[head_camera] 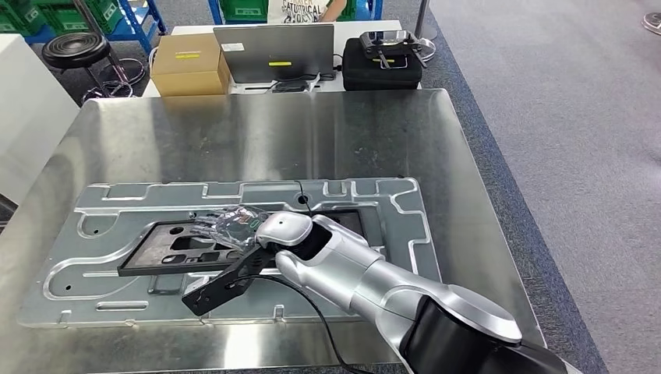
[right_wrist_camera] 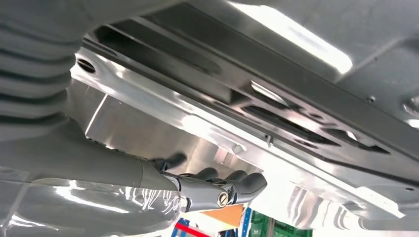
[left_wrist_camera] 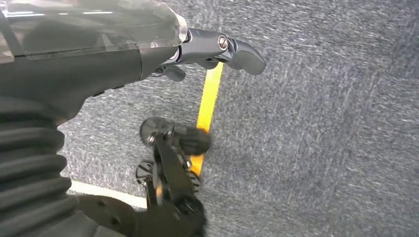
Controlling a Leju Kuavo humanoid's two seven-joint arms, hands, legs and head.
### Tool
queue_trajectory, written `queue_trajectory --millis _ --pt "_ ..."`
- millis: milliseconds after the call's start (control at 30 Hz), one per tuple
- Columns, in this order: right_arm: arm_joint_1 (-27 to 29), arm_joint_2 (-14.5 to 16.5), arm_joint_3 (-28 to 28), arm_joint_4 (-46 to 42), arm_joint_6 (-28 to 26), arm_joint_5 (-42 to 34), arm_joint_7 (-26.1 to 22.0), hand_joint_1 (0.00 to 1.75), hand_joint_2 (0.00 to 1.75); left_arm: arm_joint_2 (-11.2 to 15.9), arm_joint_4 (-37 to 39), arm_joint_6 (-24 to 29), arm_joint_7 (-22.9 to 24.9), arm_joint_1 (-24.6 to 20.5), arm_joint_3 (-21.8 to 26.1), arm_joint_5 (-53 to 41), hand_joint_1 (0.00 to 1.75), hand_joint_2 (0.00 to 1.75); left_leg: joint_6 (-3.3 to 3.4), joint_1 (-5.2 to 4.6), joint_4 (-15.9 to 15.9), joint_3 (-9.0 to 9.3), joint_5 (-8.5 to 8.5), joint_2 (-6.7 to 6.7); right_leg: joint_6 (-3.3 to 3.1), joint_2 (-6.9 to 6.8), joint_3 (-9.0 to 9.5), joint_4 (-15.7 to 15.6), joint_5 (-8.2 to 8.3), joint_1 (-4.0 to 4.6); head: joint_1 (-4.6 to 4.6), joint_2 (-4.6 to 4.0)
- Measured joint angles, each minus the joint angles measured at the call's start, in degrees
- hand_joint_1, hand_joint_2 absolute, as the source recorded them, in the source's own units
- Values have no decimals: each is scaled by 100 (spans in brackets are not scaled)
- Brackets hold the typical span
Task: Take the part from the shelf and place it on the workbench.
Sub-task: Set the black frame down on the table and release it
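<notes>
The part is a flat black frame [head_camera: 167, 253] with cut-outs. It lies on a large ribbed aluminium plate [head_camera: 101, 218] on the steel workbench [head_camera: 234, 132]. My right hand [head_camera: 234, 226] hovers low over the frame's middle with its fingers stretched forward and nothing in them. In the right wrist view the fingers [right_wrist_camera: 242, 182] are lightly bent, just clear of the black frame [right_wrist_camera: 276, 108]. My left hand [left_wrist_camera: 212, 49] hangs over grey carpet and holds nothing.
Behind the workbench stand a cardboard box [head_camera: 189, 64], a laptop [head_camera: 274, 51] and a black case [head_camera: 382, 66]. A black stool [head_camera: 75, 51] is at the far left and a person [head_camera: 304, 9] at the back. Grey carpet runs along the bench's right edge.
</notes>
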Motion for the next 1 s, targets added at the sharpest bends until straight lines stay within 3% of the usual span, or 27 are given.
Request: queue_trajectory --millis 67,133,200,300,333,367,400,433,500,533,567,667,733,833,867,900,933,1000 --pt "-1 0 6 0 -6 -8 1 0 0 -4 0 0 2 -1 0 1 0 0 74 -26 -158 71 -1 -20 53 6 -18 29 -18 20 1 0" --pt "-1 0 11 -3 -34 -44 8 0 0 -5 0 -4 18 3 2 7 0 0 156 -19 -166 59 13 -22 106 10 -24 39 -31 14 1 0" --pt "-5 -4 11 -26 -106 -138 24 0 0 -7 0 -26 35 0 11 12 0 0 232 -8 -184 62 27 -15 167 9 -100 224 -173 -4 1 0" --pt "9 -50 -62 -100 -275 -408 49 0 0 -6 0 -117 38 -1 27 11 0 0 287 -19 -188 58 26 -2 219 5 -615 1311 -710 -23 1 0" --pt "22 -83 -118 -131 -340 -523 54 0 0 -6 0 -159 34 1 30 15 0 0 293 -24 -186 57 24 -2 226 4 -800 1674 -830 -25 1 0" --pt "34 -123 -189 -165 -408 -642 56 0 0 -6 0 -202 28 5 33 22 0 0 296 -28 -184 58 22 -5 224 4 -894 1836 -834 -26 1 0" --pt "43 -161 -265 -203 -479 -752 51 0 0 -6 0 -237 21 8 37 28 0 0 298 -33 -182 59 20 -9 213 4 -882 1769 -721 -25 1 0" --pt "49 -199 -350 -251 -557 -864 33 0 0 -7 0 -268 11 11 44 34 0 0 296 -39 -181 64 18 -12 189 4 -770 1498 -526 -21 1 0" --pt "91 -346 -627 -445 -863 -1218 -107 0 0 -19 1 -344 -28 11 74 37 0 0 285 -61 -168 66 18 -19 106 -1 -397 670 -103 7 1 0" --pt "144 -466 -860 -604 -1127 -1494 -244 0 0 -31 1 -388 -56 12 95 31 0 0 271 -74 -158 59 22 -27 74 -8 -250 346 15 21 1 0" --pt "229 -612 -1158 -801 -1450 -1817 -419 0 0 -42 2 -429 -85 18 112 20 0 0 252 -80 -151 48 32 -35 52 -14 -164 151 66 37 1 0" --pt "647 -1183 -2337 -1630 -2439 -2639 -1001 0 0 -52 2 -467 -161 72 136 -12 0 0 179 -81 -156 26 38 -65 32 -52 -111 -1 101 21 1 0" --pt "1030 -1616 -3210 -2347 -2933 -2942 -1348 0 0 -49 2 -455 -187 120 157 -20 0 0 144 -83 77 -62 -193 -48 -1 -101 -89 -100 171 -18 0 0" --pt "1819 -2243 -4538 -3561 -3331 -3296 -1771 0 0 -43 2 -439 -184 173 219 -22 0 0 98 -55 1092 -380 -805 -12 -5 -160 -117 -117 214 -20 1 0" --pt "2136 -2436 -4968 -3966 -3348 -3392 -1866 0 0 -43 2 -437 -180 190 245 -17 0 0 80 -44 1309 -414 -891 -8 7 -176 -134 -107 222 -22 1 0" --pt "2448 -2600 -5374 -4340 -3325 -3460 -1941 0 0 -43 2 -429 -175 209 270 -12 0 0 65 -32 1305 -346 -868 -5 23 -185 -156 -90 232 -27 1 0" --pt "2738 -2731 -5737 -4665 -3293 -3498 -2003 0 0 -43 2 -415 -171 226 291 -5 0 0 54 -16 1064 -166 -749 -3 40 -185 -184 -66 242 -38 1 0" --pt "3197 -2954 -6405 -5216 -3214 -3579 -2108 0 0 -44 2 -380 -169 238 328 5 0 0 62 2 296 291 -515 -18 97 -159 -256 5 260 -53 1 0"
